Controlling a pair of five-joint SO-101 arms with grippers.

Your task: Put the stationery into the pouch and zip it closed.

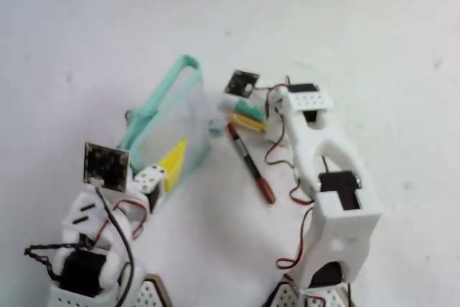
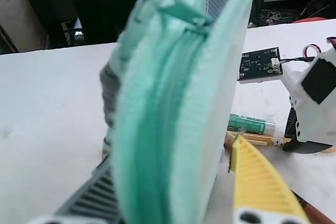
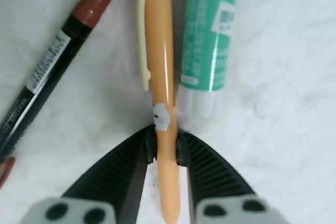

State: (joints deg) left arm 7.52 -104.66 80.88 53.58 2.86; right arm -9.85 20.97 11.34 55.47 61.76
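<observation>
The translucent pouch with a teal zipper stands on edge. My left gripper is shut on the pouch's near end, which sits between the yellow finger and the grey finger. Whether the zip is open I cannot tell. Right of the pouch lie an orange pen, a green glue stick and a brown-capped marker. My right gripper is shut on the orange pen's shaft, low over the table, with the glue stick right beside the pen.
A small dark circuit board on the right arm hangs over the stationery near the pouch's far corner. Red wires run along that arm. The white table spreads bare to the back and right.
</observation>
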